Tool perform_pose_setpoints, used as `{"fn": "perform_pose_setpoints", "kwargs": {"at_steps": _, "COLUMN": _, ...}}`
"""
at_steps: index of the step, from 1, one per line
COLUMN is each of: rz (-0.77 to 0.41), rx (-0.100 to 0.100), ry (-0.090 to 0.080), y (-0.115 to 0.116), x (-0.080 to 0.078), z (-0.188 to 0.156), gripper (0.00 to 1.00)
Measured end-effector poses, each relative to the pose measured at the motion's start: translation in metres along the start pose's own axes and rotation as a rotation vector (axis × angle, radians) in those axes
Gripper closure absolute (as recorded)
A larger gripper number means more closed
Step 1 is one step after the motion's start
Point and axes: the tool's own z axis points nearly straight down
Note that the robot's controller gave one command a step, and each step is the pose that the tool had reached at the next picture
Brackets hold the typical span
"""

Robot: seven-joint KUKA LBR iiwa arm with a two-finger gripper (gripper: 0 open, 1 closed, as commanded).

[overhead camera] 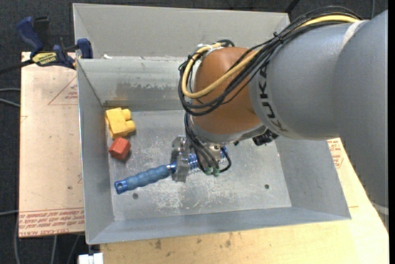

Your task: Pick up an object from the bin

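Gripper (181, 165) low in the grey bin (92, 133), fingers drawn narrow about the right end of the blue-handled tool (143, 178), which lies mid-floor towards the near wall. The grip is off-centre, so lift straight and gently; the long handle may droop.

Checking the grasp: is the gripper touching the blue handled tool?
Cannot tell. In the camera view the gripper overlaps the right end of the blue handled tool, but the arm hides the meeting point.
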Motion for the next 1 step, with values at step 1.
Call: {"fn": "perform_pose_setpoints", "kwargs": {"at_steps": 1, "rz": 0.002, "rx": -0.001, "ry": -0.002, "y": 0.0069, "x": -0.0015, "z": -0.0941, "gripper": 1.0}}
